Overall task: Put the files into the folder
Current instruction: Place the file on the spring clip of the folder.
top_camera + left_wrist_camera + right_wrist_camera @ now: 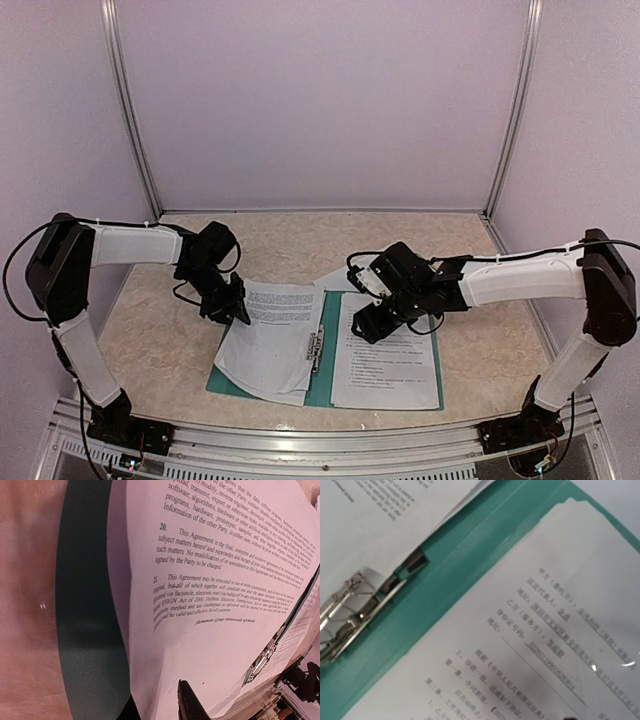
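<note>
The teal folder (325,385) lies open on the surface (160,340) with files (270,340) on both leaves. A loose, buckled stack of printed sheets covers the left leaf and a flatter sheet the right. The metal clip (350,610) runs along the spine between them. The left claw (232,305) sits at the middle of the left edge of the buckled stack, where the paper bows up, but I cannot tell whether it pinches it. The right claw (372,322) hangs over the top of the right-hand sheet, and I cannot tell its spread either.
</note>
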